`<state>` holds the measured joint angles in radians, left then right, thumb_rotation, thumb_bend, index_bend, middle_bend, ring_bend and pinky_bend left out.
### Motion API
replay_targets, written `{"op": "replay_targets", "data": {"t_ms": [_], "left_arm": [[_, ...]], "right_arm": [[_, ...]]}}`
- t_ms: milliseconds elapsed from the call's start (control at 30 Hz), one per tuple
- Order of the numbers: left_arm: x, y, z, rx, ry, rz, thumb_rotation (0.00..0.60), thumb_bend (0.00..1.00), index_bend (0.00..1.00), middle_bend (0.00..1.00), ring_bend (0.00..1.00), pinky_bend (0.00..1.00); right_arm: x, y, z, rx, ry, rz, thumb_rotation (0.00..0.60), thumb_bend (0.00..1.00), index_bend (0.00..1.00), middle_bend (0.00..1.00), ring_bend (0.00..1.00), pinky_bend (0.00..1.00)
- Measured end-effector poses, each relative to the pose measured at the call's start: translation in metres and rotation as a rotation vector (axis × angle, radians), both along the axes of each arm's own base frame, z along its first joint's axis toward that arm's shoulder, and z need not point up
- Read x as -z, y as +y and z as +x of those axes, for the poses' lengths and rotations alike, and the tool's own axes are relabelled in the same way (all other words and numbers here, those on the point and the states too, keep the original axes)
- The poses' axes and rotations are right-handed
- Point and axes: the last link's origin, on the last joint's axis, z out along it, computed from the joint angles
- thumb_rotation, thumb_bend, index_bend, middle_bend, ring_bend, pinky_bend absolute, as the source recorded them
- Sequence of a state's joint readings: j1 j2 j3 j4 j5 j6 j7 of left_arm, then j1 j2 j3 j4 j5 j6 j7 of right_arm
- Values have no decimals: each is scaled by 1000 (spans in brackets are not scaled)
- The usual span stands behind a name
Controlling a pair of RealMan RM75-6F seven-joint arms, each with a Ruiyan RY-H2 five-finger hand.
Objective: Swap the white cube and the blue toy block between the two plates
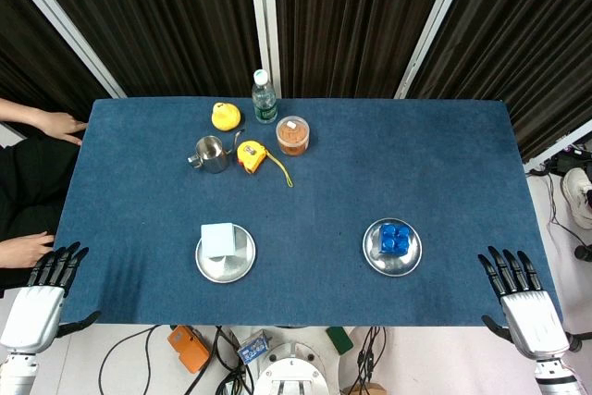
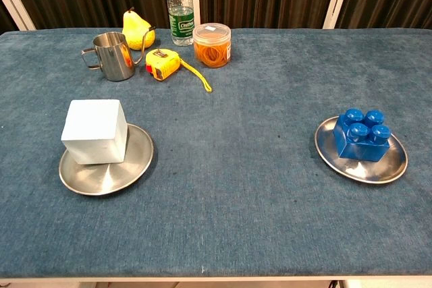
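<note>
A white cube (image 1: 218, 239) (image 2: 95, 131) sits on the left metal plate (image 1: 228, 268) (image 2: 108, 177). On the right metal plate (image 1: 391, 264) (image 2: 364, 167) rests a blue toy block (image 1: 395, 238) (image 2: 361, 135) with studs on top. My left hand (image 1: 44, 290) lies at the table's near left corner, fingers spread and holding nothing. At the near right corner my right hand (image 1: 519, 294) is likewise spread and holds nothing. Both hands are far from the plates and appear only in the head view.
At the back of the table stand a yellow pear (image 1: 225, 116), a water bottle (image 1: 265, 98), an orange-filled jar (image 1: 292, 135), a steel pitcher (image 1: 211, 154) and a yellow tape measure (image 1: 251, 155). A person's hands (image 1: 57, 124) rest at the left edge.
</note>
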<state>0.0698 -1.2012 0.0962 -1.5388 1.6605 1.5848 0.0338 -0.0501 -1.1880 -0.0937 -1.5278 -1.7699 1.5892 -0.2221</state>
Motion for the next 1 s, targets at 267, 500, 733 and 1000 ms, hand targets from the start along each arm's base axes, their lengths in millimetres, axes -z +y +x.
{"op": "replay_targets", "data": {"t_ms": [267,500,733,1000], "left_arm": [[3,3,4,34,-37,-24,600,51,43,0,0,68],[22,24,37,170,-197,-117,600,120,43,0,0,69],[64,60,97,230,-295,-221,600,96,43,0,0,69],[118,101,145,212,-236,-267,600,80,43,0,0,69]], "right_arm": [[0,-1,-1,13,3,-4,600,222,0,0,0,0],[0,-5,-2,20,7,-6,600,222,0,0,0,0],[-2,-8,-3,35,2,-12,600,222,0,0,0,0],[-8,-8,-6,40,-10,-17,600,222,0,0,0,0]]}}
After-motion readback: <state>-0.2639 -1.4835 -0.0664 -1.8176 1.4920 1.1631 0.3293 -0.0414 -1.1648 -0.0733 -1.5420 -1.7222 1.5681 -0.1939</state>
